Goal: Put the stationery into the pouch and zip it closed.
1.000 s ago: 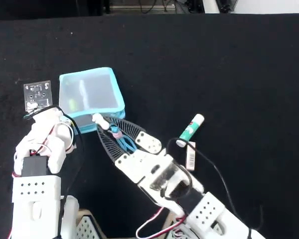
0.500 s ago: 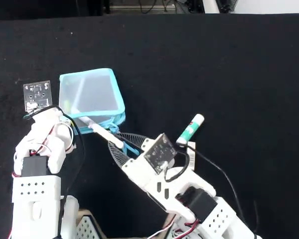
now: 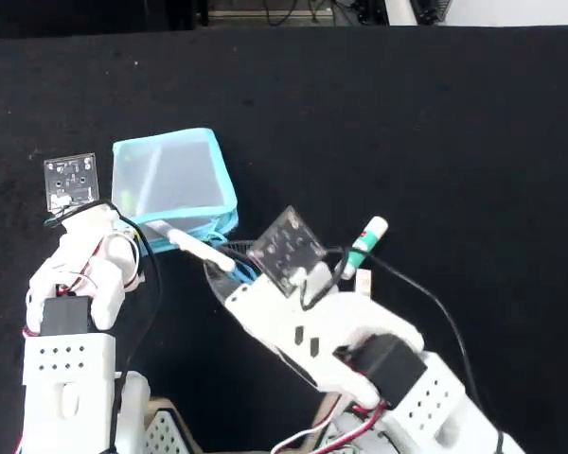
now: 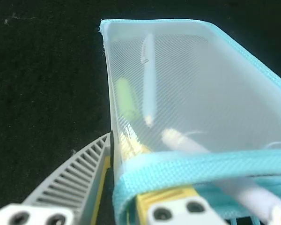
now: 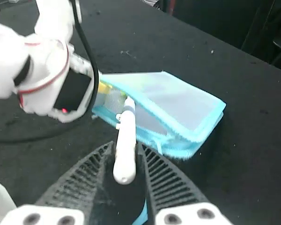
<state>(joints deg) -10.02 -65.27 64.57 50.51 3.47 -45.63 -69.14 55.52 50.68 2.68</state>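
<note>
right fingers [image 5: 79, 178] pinch the white pen [image 5: 124, 145], tip at the pouch [image 5: 178, 105] mouth; left gripper [image 4: 116, 140] clamps its rim. glue stick [image 3: 364, 241] yet to go, zip undone.

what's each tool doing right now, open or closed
left tool: closed on the pouch rim
right tool: closed on the white pen
</note>
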